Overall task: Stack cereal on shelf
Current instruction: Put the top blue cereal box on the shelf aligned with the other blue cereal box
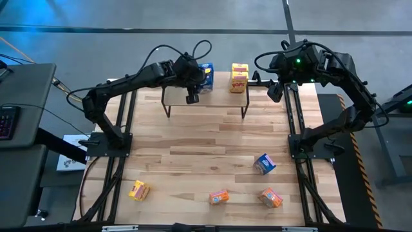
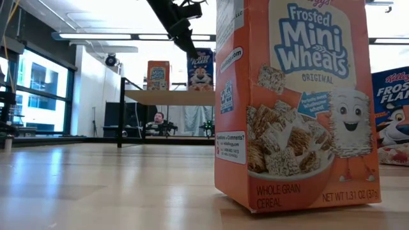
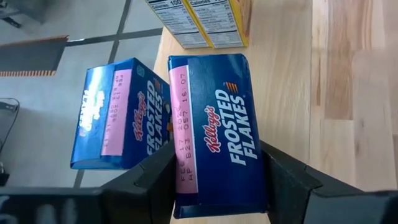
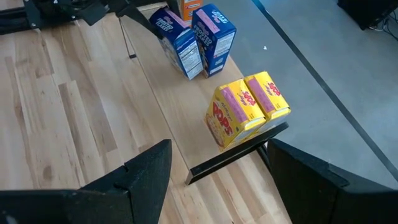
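From my station, the left end effector [image 3: 217, 180] sat over the shelf [image 1: 222, 96] near its middle, straddling a blue Frosted Flakes box [image 3: 214, 130] whose long axis ran straight out between the fingers [image 3: 149, 183]. They flanked the box's sides, but I could not tell whether they pinched it. The right end effector [image 4: 217, 180] waited, spread, beside 2 yellow boxes [image 4: 245, 109].

Wooden tabletop [image 1: 193, 154], grey floor [image 1: 96, 19], keyboard [image 1: 5, 121] at left edge, person [image 2: 157, 121] seated beyond the table
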`<action>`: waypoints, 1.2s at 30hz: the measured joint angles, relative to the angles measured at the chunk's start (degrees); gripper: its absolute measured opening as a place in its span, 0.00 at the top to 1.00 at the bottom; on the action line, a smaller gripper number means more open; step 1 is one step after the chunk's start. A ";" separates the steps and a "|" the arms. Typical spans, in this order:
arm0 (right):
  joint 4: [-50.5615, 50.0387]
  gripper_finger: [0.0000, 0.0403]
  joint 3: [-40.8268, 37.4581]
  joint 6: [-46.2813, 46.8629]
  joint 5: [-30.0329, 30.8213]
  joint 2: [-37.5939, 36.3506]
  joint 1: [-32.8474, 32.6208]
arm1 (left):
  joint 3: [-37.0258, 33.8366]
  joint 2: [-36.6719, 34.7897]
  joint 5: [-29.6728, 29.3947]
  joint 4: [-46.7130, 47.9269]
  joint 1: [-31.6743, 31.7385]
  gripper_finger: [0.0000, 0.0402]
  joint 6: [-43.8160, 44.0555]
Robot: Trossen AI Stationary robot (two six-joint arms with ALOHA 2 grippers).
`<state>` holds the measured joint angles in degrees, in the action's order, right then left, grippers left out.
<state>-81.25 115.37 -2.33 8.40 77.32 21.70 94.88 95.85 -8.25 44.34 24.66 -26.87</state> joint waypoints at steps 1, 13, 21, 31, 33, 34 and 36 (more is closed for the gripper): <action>0.00 0.36 0.00 0.00 0.00 0.00 0.00 | -0.01 0.00 0.00 0.00 0.10 0.54 0.02; 0.00 0.36 0.00 -0.01 0.00 0.00 0.01 | -0.01 0.42 0.48 -0.09 0.44 0.46 -1.14; 0.00 0.36 0.00 -0.04 0.00 0.00 -0.01 | -0.01 0.42 -0.18 -1.11 0.38 0.44 -0.87; 0.00 0.36 0.00 -0.13 0.00 0.00 -0.01 | -0.01 0.42 -1.51 -1.07 0.45 0.44 -0.84; 0.00 0.36 0.00 -0.17 0.00 0.00 0.00 | -0.01 0.42 -1.53 -1.16 0.45 0.44 -0.81; 0.00 0.36 0.00 -0.17 0.00 0.00 0.01 | -0.01 0.42 -1.61 -1.43 0.45 0.44 -0.81; 0.00 0.36 0.00 -0.19 0.00 0.00 0.01 | -0.01 0.40 -2.96 -2.17 0.45 0.44 0.58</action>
<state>-81.25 115.37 -2.52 8.40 77.32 21.71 94.87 96.26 -11.21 42.16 25.10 -26.29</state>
